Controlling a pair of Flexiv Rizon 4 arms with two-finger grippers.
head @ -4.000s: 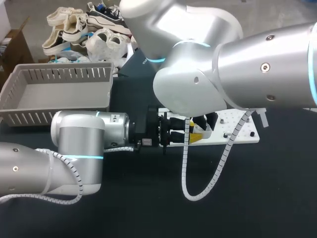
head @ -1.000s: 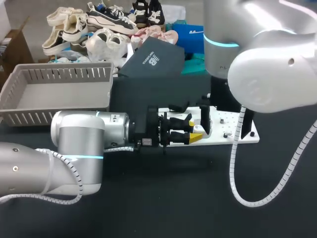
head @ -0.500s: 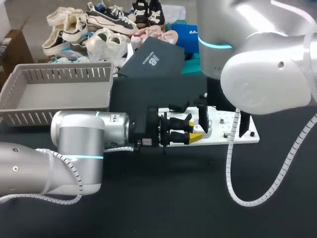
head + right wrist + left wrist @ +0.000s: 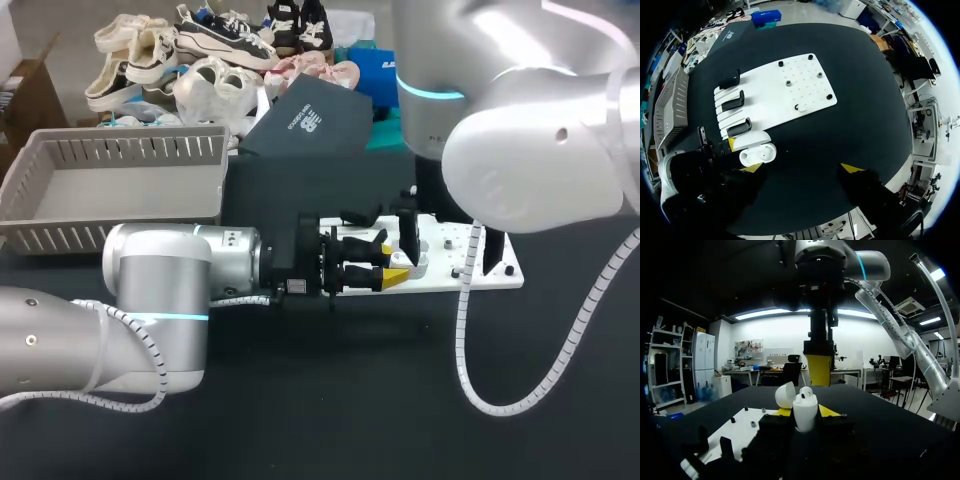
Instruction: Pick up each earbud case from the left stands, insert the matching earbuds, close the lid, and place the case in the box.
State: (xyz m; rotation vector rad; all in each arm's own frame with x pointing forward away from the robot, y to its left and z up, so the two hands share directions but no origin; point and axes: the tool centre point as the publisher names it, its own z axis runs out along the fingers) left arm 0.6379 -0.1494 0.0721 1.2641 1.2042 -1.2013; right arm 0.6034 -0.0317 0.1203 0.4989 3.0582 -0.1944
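Observation:
A white earbud case (image 4: 805,412) stands upright between the yellow tips of my left gripper (image 4: 806,411), which is shut on it. Its lid (image 4: 786,395) is hinged open, and a white earbud (image 4: 806,391) pokes out of the top. From above, the open case (image 4: 758,153) lies just off the edge of the white board (image 4: 790,92). My right gripper (image 4: 802,168) hangs high over the case, open wide with nothing between its fingers. In the head view my left gripper (image 4: 392,268) holds the case (image 4: 403,258) at the board's left end.
Three black stands (image 4: 735,102) line the near end of the board; a small white piece (image 4: 799,106) and several black pegs sit further along it. A grey slatted basket (image 4: 110,190) stands at the back left. A dark box (image 4: 305,125) lies behind the board.
Four seconds ago my right arm hung over the case; it has since opened its gripper and moved slightly aside. Over the last second it drifted slightly left. The left arm has not moved.

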